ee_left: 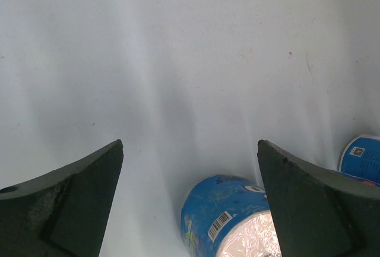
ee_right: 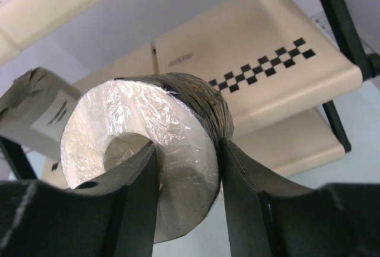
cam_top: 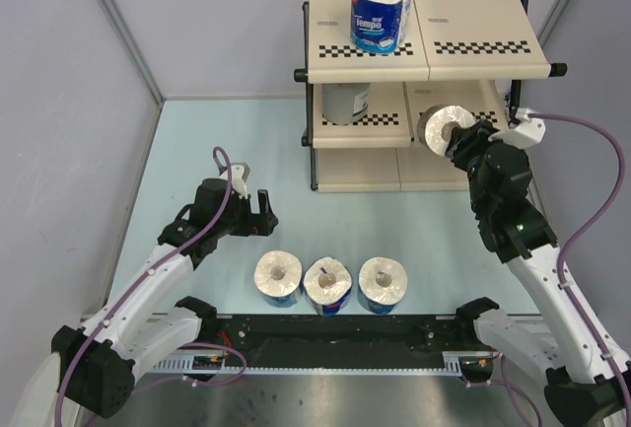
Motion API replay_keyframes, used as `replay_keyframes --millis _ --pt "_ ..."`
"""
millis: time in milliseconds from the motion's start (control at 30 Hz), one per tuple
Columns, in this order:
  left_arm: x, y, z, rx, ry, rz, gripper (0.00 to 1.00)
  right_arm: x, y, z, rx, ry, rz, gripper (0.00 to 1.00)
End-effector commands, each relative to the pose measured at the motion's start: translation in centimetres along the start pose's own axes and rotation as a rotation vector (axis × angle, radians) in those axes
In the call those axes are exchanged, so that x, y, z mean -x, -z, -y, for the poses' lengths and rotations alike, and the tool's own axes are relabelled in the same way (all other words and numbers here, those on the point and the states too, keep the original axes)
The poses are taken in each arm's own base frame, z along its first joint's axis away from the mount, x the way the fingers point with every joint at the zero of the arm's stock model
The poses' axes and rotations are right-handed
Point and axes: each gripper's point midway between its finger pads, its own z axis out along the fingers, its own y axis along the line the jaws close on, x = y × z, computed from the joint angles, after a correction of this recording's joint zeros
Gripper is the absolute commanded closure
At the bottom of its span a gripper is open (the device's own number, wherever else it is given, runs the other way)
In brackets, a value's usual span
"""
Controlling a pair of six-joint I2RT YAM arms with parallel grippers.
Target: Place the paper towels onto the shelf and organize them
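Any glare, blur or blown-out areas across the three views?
Top external: even soft light, sharp, no hard shadows around the shelf. Left wrist: table washed pale, glare on the film end of the blue-wrapped roll, left fingers dark and soft. Right wrist: bright highlights on the film of the dark-wrapped roll, right fingers nearly black, checkered strip crisp.

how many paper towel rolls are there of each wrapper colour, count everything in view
blue-wrapped rolls: 4
grey roll: 1
dark-wrapped roll: 1
total: 6
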Motion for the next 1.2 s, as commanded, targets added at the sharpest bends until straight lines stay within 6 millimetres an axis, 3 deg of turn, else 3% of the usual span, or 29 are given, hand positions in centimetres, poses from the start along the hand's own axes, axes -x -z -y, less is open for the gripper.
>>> replay_keyframes --millis 0,200,500,633,767,967,1167 --pt "1.7 0.6 1.1 -0.042 -0.025 0.050 0.00 6.9 -1.5 -1.5 0.064 -0.115 0.201 0.63" --pt "1.7 0.6 1.0 -0.034 -0.024 0.052 0.00 8.2 -4.3 -0.6 0.077 -0.161 0.230 0.64" --pt "1.7 0.5 0.7 -0.018 -0.023 0.051 0.00 5.6 -7.5 -1.7 0.160 -0.157 0.132 0.64" --pt "1.7 0.5 0.7 -0.019 -0.023 0.049 0.00 4.6 -8.2 -1.3 0.140 -0.151 0.103 0.62" --pt "1.5 0.4 0.7 -0.020 -0.022 0.044 0.00 3.9 -8.7 -1.1 0.136 -0.133 0.087 0.57" --pt "1.5 0.5 0.7 -0.020 -0.022 0.043 0.00 3.8 -8.8 -1.3 0.149 -0.128 0.082 0.34" --pt "1.5 0.5 0.7 -0.022 -0.023 0.045 0.00 4.4 -8.4 -1.7 0.169 -0.124 0.094 0.31"
